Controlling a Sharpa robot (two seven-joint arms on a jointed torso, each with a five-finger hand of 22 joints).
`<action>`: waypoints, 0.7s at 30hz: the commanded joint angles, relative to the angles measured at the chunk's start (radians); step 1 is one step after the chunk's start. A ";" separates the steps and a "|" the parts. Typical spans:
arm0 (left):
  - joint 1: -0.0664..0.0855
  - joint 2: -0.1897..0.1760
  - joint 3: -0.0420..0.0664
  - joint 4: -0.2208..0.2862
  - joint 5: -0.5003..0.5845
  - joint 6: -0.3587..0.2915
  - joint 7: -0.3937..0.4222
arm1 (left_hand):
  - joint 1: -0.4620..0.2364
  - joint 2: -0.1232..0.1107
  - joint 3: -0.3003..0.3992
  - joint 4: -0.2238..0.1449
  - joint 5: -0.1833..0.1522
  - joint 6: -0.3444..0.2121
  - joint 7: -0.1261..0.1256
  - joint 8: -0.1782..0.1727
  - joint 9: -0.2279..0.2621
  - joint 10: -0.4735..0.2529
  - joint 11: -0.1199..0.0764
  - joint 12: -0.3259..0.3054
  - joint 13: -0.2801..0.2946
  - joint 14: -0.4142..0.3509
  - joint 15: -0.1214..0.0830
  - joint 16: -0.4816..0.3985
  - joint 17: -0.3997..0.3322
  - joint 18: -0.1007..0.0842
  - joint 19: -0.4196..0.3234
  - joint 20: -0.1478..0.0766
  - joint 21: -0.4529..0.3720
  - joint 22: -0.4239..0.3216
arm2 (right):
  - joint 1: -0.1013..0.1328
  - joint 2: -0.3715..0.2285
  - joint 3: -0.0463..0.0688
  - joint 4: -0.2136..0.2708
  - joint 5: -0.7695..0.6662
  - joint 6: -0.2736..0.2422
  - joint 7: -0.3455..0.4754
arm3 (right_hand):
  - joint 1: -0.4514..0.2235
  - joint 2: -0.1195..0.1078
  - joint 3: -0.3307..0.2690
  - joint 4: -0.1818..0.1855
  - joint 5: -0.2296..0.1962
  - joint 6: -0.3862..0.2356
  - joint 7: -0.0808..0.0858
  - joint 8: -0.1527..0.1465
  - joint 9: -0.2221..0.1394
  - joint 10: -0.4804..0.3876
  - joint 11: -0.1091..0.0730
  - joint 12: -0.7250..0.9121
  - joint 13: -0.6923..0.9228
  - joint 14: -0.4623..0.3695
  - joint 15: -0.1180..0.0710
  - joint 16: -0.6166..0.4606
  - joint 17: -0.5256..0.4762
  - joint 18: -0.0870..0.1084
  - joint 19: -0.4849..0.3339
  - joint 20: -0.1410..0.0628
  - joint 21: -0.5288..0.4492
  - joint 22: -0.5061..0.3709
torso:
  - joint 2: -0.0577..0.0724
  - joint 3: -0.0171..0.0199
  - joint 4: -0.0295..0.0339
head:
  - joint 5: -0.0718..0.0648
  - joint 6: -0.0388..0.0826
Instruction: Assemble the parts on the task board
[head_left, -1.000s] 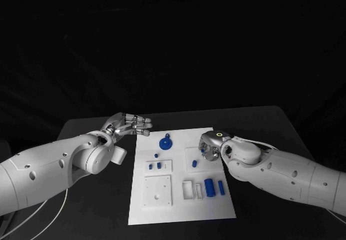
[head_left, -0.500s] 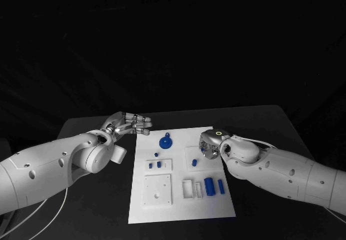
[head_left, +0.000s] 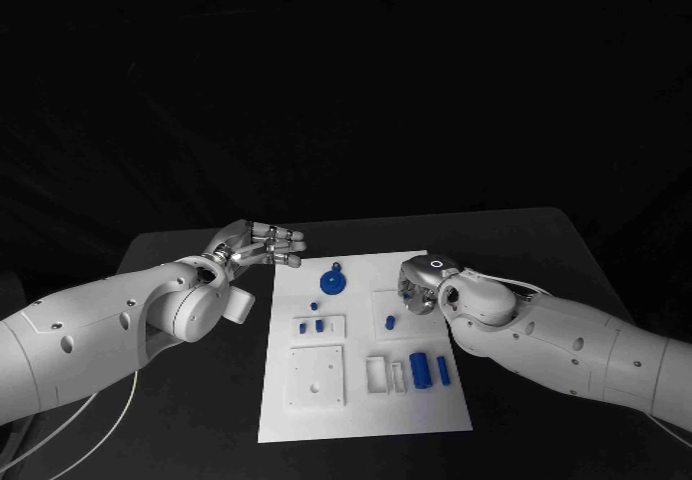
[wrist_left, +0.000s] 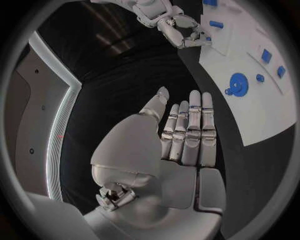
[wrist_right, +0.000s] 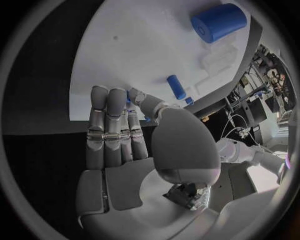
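The white task board (head_left: 361, 415) lies in the middle of the black table. On it are a round blue part with a loop (head_left: 332, 284), small blue pegs (head_left: 310, 326), another peg (head_left: 389, 322), a blue cylinder (head_left: 420, 370) and a thin blue bar (head_left: 441, 372). My right hand (head_left: 417, 291) is down at the board's far right part. Its fingers (wrist_right: 112, 125) are curled, and the thumb pinches a small blue part (wrist_right: 129, 98) against them. My left hand (head_left: 263, 246) hangs beside the board's far left corner, fingers (wrist_left: 187, 130) apart and holding nothing.
A white square plate (head_left: 317, 377) and two white frames (head_left: 384, 376) sit on the board's near half. Black table (head_left: 173, 400) surrounds the board on all sides. In the right wrist view the cylinder (wrist_right: 219, 22) and a peg (wrist_right: 176, 86) lie beyond the fingers.
My right hand has stayed in place at the board. The left hand and the parts on the board stay where they were.
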 joint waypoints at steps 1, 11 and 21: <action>0.001 0.000 0.001 0.002 0.006 0.015 0.010 | 0.008 0.005 -0.004 -0.003 0.005 0.001 0.006 0.001 0.000 -0.003 0.006 -0.003 -0.001 0.007 0.000 -0.001 0.002 -0.008 0.008 -0.002 0.005 -0.001 | -0.019 0.006 -0.014 -0.003 -0.015 0.046 0.002 | -0.001 0.013 0.000 -0.007 0.001 0.010 -0.002 0.006 0.001 0.013 -0.003 0.001 -0.001 0.005 -0.011 0.007 0.002 -0.003 0.002 -0.008 0.001 0.004 | -0.001 0.0003 -0.0020 | 0.001 -0.001; 0.001 0.001 0.001 -0.004 0.005 0.018 0.012 | 0.009 0.006 -0.003 -0.004 0.010 0.001 0.006 0.001 0.000 -0.002 0.006 -0.003 -0.001 0.006 0.000 -0.001 0.002 -0.008 0.007 -0.003 0.006 -0.001 | -0.023 0.004 -0.017 -0.004 -0.038 -0.008 0.001 | -0.020 0.005 0.031 -0.026 0.036 0.035 -0.010 0.006 0.002 0.038 -0.010 0.001 -0.001 0.004 -0.017 0.028 -0.001 -0.009 0.012 -0.017 0.010 0.023 | -0.001 0.0008 -0.0004 | -0.001 0.002; 0.001 0.003 0.001 -0.018 0.006 0.024 0.019 | 0.007 0.006 -0.002 -0.004 0.011 0.002 0.006 0.001 0.000 -0.003 0.006 -0.003 -0.001 0.005 0.001 -0.001 0.003 -0.010 0.002 -0.003 0.010 0.001 | -0.024 -0.016 -0.007 0.019 -0.027 -0.090 0.017 | -0.027 -0.004 0.049 -0.023 0.039 0.042 -0.012 0.006 0.003 0.045 -0.012 0.001 -0.001 0.002 -0.019 0.041 -0.012 -0.008 0.009 -0.018 0.032 0.025 | -0.002 -0.0011 -0.0017 | 0.007 0.002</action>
